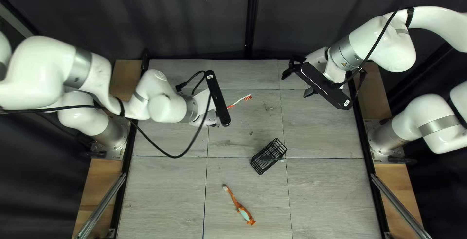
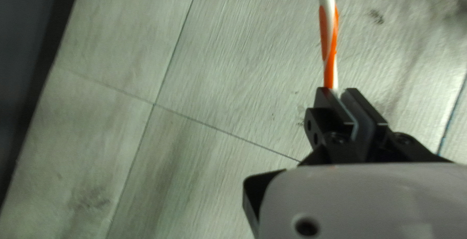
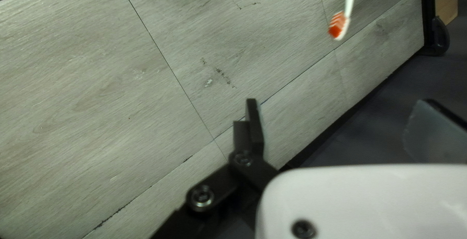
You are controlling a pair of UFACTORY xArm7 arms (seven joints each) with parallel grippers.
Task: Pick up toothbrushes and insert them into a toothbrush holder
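Note:
My left gripper (image 1: 210, 118) is largely covered by its camera bar, with the orange-and-white toothbrush (image 1: 237, 102) reaching out beyond it. In the left wrist view, my left gripper (image 2: 342, 92) is shut on the toothbrush (image 2: 329, 39). My right gripper (image 1: 297, 83) is open over the table's far right part; in the right wrist view, the right gripper (image 3: 340, 122) has nothing between its wide-set fingers, and the held toothbrush's bristled head (image 3: 339, 25) shows ahead. The black mesh holder (image 1: 262, 161) has a teal item (image 1: 281, 160) at it. An orange toothbrush (image 1: 237, 203) lies nearer the front.
Both arms reach in over the grey table (image 1: 165, 190), the left from one side and the right from the other. Dark curtain (image 1: 194, 20) stands behind the far edge. A black cable (image 1: 185, 152) loops from the left arm over the table.

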